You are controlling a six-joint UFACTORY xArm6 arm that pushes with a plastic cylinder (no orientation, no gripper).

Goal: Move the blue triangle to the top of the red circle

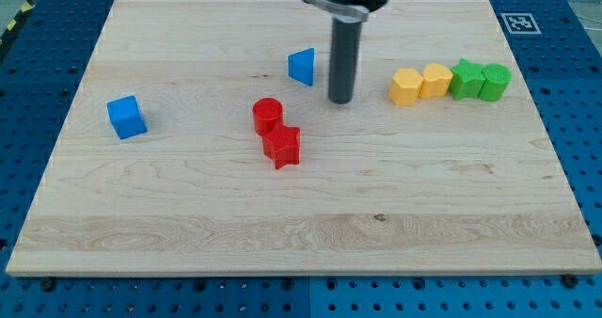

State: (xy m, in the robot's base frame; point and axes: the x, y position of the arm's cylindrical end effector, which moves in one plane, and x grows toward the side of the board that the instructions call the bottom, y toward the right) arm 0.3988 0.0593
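Note:
The blue triangle (302, 66) lies on the wooden board, up and to the right of the red circle (267, 116). The two are apart. My tip (340, 101) rests on the board just right of the blue triangle, a small gap between them, and up-right of the red circle. A red star-shaped block (282, 146) touches the red circle at its lower right.
A blue cube (126, 117) sits at the view's left. Two yellow blocks (420, 83) and two green blocks (480, 80) stand in a row at the view's right. The wooden board (301, 233) lies on a blue perforated table.

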